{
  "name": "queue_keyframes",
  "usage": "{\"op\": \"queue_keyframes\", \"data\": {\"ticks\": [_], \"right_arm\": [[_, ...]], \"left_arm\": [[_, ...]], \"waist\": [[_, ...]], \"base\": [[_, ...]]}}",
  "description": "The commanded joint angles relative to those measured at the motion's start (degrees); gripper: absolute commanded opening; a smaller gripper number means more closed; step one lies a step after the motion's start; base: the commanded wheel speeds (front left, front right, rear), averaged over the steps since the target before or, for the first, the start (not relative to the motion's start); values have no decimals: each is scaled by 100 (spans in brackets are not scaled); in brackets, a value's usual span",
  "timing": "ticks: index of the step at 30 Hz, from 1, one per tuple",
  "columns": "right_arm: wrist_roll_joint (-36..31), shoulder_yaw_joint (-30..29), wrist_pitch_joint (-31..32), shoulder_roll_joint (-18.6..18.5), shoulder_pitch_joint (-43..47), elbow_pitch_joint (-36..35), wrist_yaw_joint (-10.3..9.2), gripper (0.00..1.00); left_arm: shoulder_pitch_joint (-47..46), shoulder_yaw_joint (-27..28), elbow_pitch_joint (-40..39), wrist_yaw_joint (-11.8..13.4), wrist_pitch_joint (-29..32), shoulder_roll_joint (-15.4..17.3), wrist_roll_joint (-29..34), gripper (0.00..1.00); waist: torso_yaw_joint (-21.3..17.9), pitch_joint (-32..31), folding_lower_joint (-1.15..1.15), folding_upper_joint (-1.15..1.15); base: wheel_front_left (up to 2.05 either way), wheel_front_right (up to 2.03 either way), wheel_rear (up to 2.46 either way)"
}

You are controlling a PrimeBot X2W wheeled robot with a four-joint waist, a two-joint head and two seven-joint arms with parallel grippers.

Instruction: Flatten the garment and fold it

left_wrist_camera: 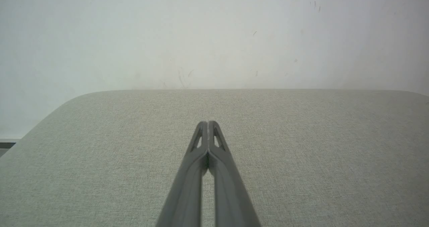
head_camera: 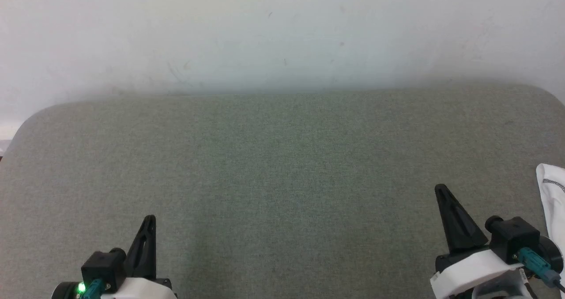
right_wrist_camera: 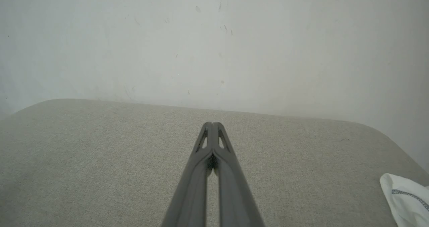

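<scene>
Left end effector (head_camera: 151, 219) and right end effector (head_camera: 440, 189) are clenched, empty. The shirt (head_camera: 552, 193) lies at the right edge of the counter (head_camera: 282, 171); we should reach right, open, and pinch its stitched edge.

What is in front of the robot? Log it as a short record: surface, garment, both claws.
surface: grey fabric-covered table, white wall behind it
garment: white with grey stitching, partly in view at the table's right edge, not spread out
left claw: shut, holding nothing
right claw: shut, holding nothing; garment lies to its right, apart from it
</scene>
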Motion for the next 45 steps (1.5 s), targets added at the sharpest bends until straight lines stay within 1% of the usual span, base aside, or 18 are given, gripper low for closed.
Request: {"op": "queue_keyframes", "data": {"ticks": [1, 45], "right_arm": [[-61, -18, 21, 36, -101, 18, -5, 0], [-407, -134, 369, 133, -313, 107, -8, 0]], "left_arm": [[-114, -23, -38, 39, 38, -19, 80, 0], [-438, -225, -198, 280, 541, -188, 410, 0]], "waist": [[1, 1, 0, 0], [31, 22, 0, 0]], "base": [[0, 0, 0], [0, 0, 0]]}}
